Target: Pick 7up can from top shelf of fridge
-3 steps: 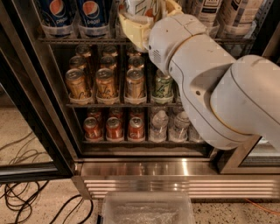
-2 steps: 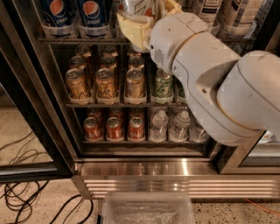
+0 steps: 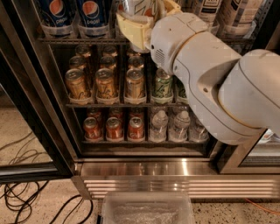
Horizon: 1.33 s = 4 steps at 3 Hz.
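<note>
Far left of the fingers [image 3: 131, 28] and well below them, black cables [image 3: 22, 199] lay on the speckled floor beside the open door's dark frame [image 3: 30, 96]. The fridge [image 3: 59, 83] stood with its racks in view. Two blue Pepsi cans [image 3: 57, 13] sat in clear cups on the top shelf [image 3: 74, 40], just left of the fingers and level with them. Under the fingers and to their left, gold cans [image 3: 76, 83] filled the next rack, and red cans [image 3: 92, 128] stood on the rack below that.

The gripper [image 3: 148, 13] was at the top shelf, up at the picture's upper edge. Its cream fingers were clamped on the 7up can [image 3: 139, 6], one against the can's left and lower side, the other at its right. The can stood upright between them at the shelf's front, only its lower part showing.

Below the fingers and slightly right stood green-and-white cans [image 3: 162, 85], with water bottles [image 3: 159, 124] lower still. The white arm [image 3: 218, 78] ran down and right from the fingers, hiding the racks' right side. The steel slatted base [image 3: 175, 183] and a clear plastic bin [image 3: 146, 210] lay far beneath them.
</note>
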Motion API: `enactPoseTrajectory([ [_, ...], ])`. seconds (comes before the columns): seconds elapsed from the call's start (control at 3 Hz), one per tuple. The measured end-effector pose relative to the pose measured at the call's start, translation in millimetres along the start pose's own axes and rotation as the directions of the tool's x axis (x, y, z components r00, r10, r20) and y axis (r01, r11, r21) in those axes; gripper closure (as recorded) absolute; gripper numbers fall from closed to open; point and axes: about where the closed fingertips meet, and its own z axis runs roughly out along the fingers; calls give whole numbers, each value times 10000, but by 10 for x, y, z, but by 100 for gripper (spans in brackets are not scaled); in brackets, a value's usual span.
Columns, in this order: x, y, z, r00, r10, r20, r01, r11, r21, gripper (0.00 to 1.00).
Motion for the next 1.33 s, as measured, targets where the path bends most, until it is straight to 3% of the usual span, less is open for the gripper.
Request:
enactPoseTrajectory([
  [0.33, -17, 47, -22, 9999, 116, 2, -115, 9986, -522, 100],
  [1.0, 6, 87, -31, 9997, 254, 2, -253, 9967, -767, 100],
  [1.33, 1, 104, -73, 9992, 409, -4, -406, 9909, -1286, 100],
])
